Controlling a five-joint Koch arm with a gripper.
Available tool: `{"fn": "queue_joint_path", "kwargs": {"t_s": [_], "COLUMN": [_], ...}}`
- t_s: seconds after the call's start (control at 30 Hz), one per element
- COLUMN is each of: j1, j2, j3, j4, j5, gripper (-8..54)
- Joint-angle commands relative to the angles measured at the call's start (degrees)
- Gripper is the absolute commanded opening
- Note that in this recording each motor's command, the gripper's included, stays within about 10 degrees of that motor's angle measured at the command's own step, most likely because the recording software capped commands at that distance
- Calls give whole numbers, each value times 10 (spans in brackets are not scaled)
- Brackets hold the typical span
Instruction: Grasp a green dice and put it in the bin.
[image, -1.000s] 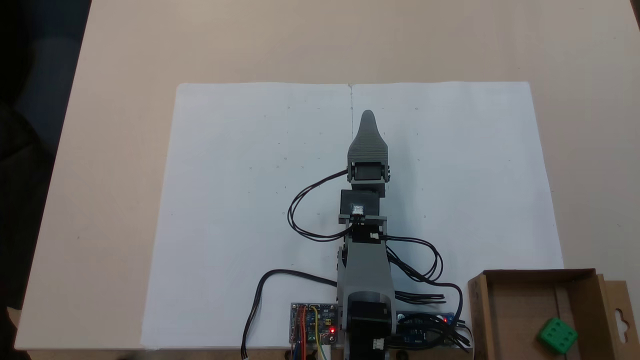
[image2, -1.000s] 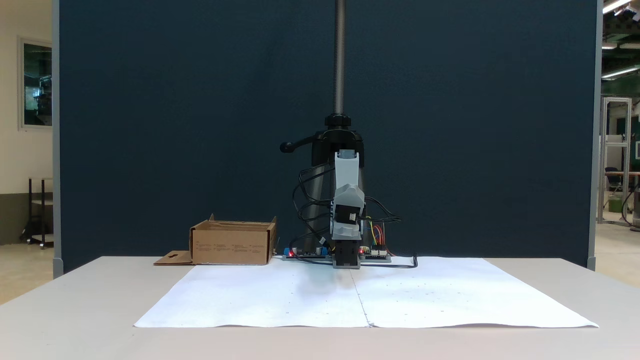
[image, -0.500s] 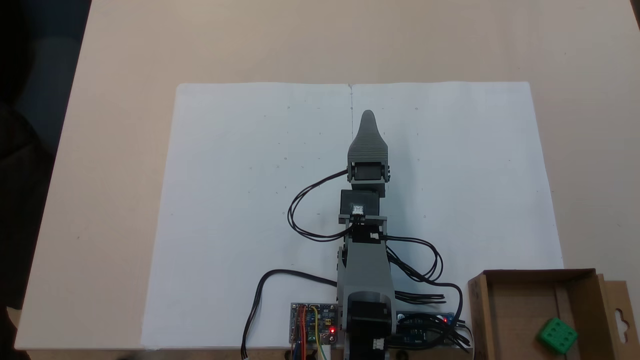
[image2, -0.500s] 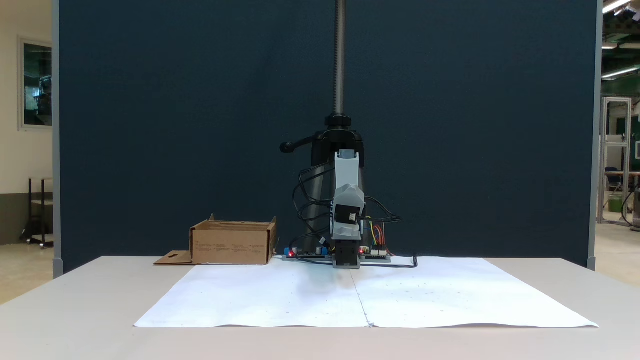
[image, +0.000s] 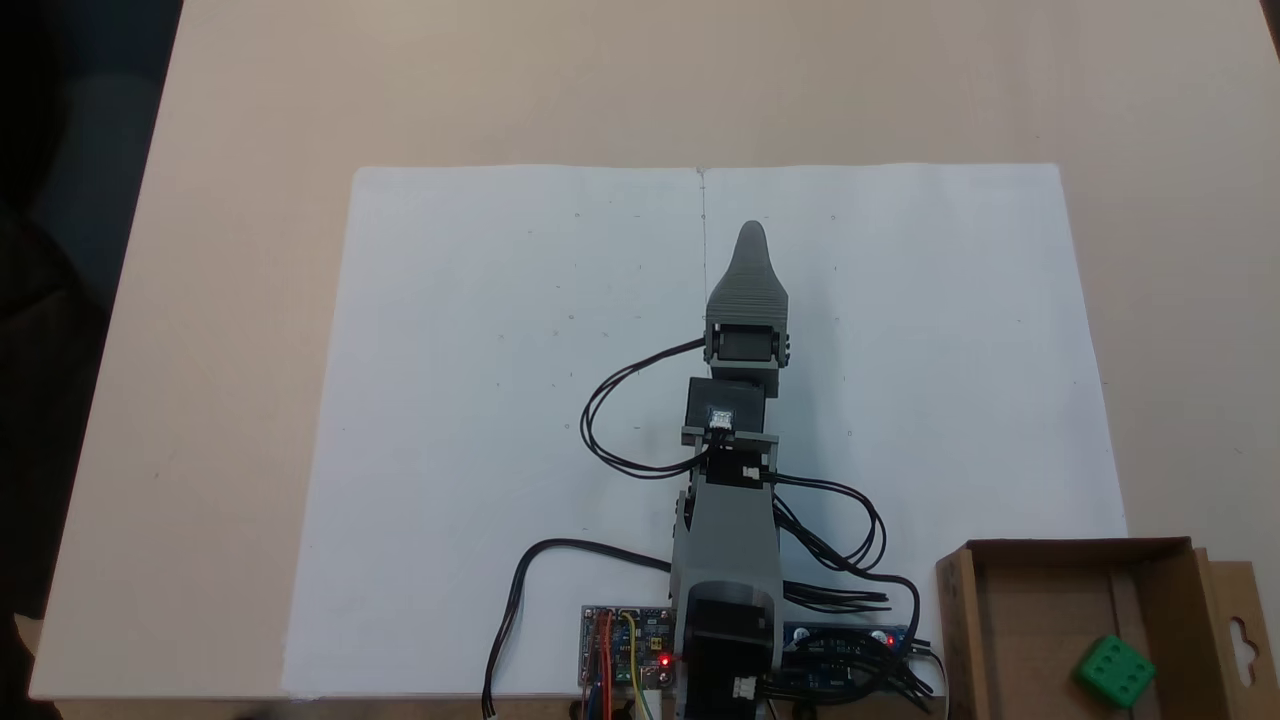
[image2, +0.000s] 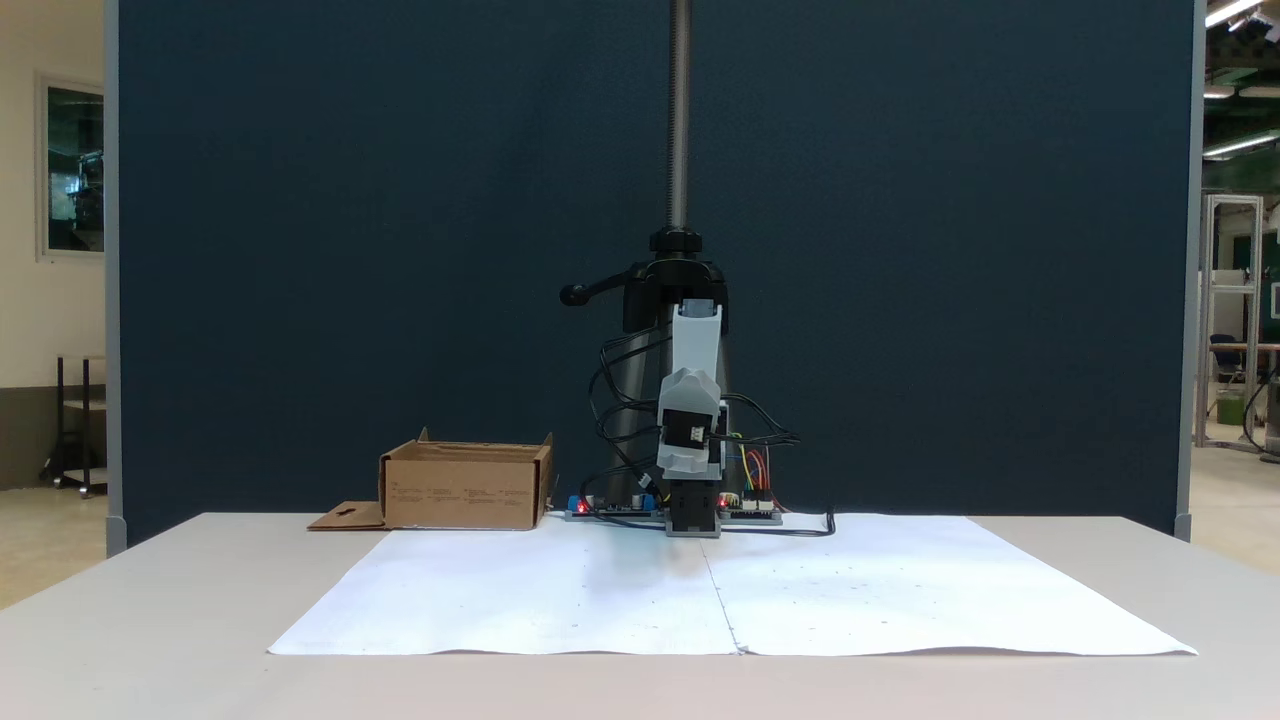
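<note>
A pale table (image: 250, 300) carries a large white paper sheet (image: 480, 400), with a dark blue partition (image2: 350, 250) standing behind it. The gripper (image: 751, 240) points out over the middle of the sheet, its grey jaws lying one behind the other, so whether they are apart or pressed together cannot be told; nothing shows between them. Behind it the arm (image: 728, 540) runs back to its base at the table's near edge, black cables (image: 610, 420) looping beside it and circuit boards (image: 625, 645) lit by red lamps. The green dice (image: 1116, 671) lies inside the bin (image: 955, 620), well apart from the gripper, at the lower right corner of that fixed view. The other fixed view shows the bin (image2: 465, 487) left of the arm.
</note>
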Motion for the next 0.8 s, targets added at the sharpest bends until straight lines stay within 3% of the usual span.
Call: {"fn": "queue_joint_path", "kwargs": {"t_s": [0.0, 0.77], "j1": [10, -33], "j2": [62, 63], "j3": [42, 42], "j4": [-64, -65], "j5": [24, 25], "gripper": [439, 439]}}
